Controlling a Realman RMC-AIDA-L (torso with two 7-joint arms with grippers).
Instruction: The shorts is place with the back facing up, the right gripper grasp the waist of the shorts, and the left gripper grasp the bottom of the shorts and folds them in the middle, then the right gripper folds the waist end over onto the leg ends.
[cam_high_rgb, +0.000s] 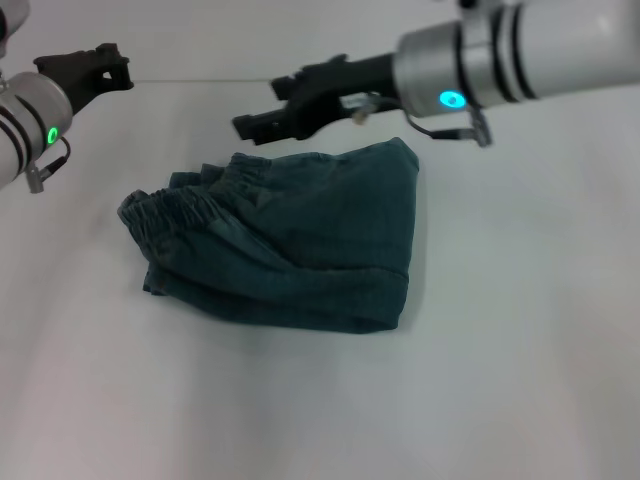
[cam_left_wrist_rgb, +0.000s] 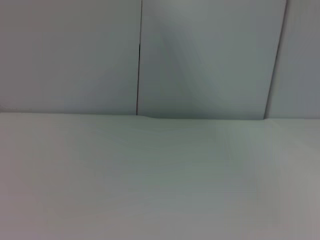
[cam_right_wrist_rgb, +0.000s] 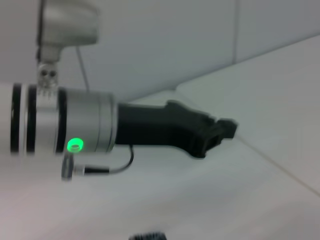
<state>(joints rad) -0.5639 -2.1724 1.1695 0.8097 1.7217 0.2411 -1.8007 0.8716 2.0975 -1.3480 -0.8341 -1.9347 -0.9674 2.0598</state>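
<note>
Head view: the faded blue denim shorts (cam_high_rgb: 290, 240) are seen folded into a thick bundle on the white worktop (cam_high_rgb: 500, 380), lying just below and in front of the right hand. The gathered, ruffled elastic waist of the shorts (cam_high_rgb: 185, 205) is turned toward the left hand's side, and smoother layers of denim are stacked under it, with a rounded fold along the bundle's near edge. Pockets and embroidery cannot be made out.

The black two-finger right hand (cam_high_rgb: 258, 122), carried on a silver cylindrical wrist with a blue light, is held in the air just beyond the far edge of the shorts, apart from the cloth. Its fingers are seen slightly parted, with nothing between them.

The black left hand (cam_high_rgb: 95, 65) is held well off to the side of the waist end, raised clear of the worktop and gripping nothing; whether its fingers are parted cannot be told. It is also caught in the right wrist view (cam_right_wrist_rgb: 215, 135), above the pale surface. Only bare worktop and a panelled grey wall (cam_left_wrist_rgb: 200, 55) are shown in the left wrist view.
</note>
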